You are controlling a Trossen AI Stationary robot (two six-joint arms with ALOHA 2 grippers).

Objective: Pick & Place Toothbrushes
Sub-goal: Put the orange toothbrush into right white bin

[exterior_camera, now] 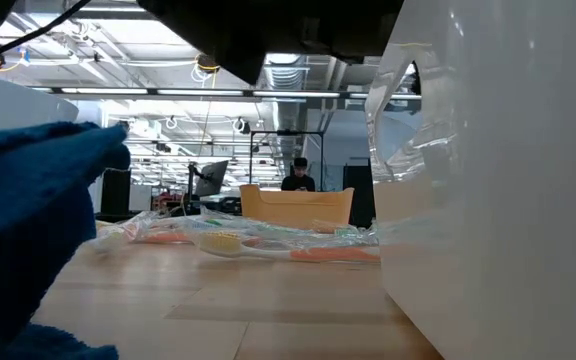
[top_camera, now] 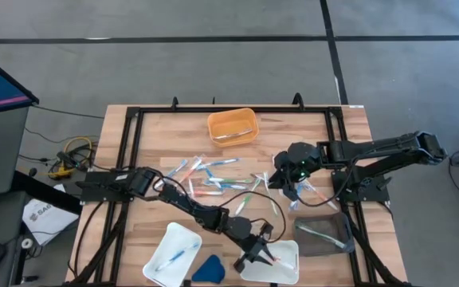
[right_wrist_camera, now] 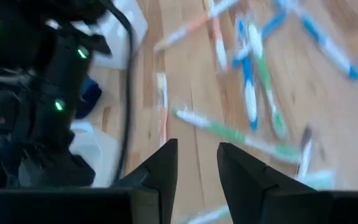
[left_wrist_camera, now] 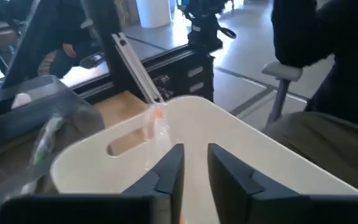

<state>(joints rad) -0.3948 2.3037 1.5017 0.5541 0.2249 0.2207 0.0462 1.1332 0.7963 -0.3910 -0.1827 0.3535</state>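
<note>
The left gripper [top_camera: 259,253] hangs over the white tray [top_camera: 288,253] at the table's near edge, its fingers [left_wrist_camera: 168,171] slightly parted with nothing seen between them; an orange toothbrush [left_wrist_camera: 155,122] lies in the tray just beyond the fingertips. The right gripper [right_wrist_camera: 194,163] hovers with its fingers apart and empty above the scattered toothbrushes [top_camera: 217,179], a green one [right_wrist_camera: 238,135] lying just ahead of its tips.
</note>
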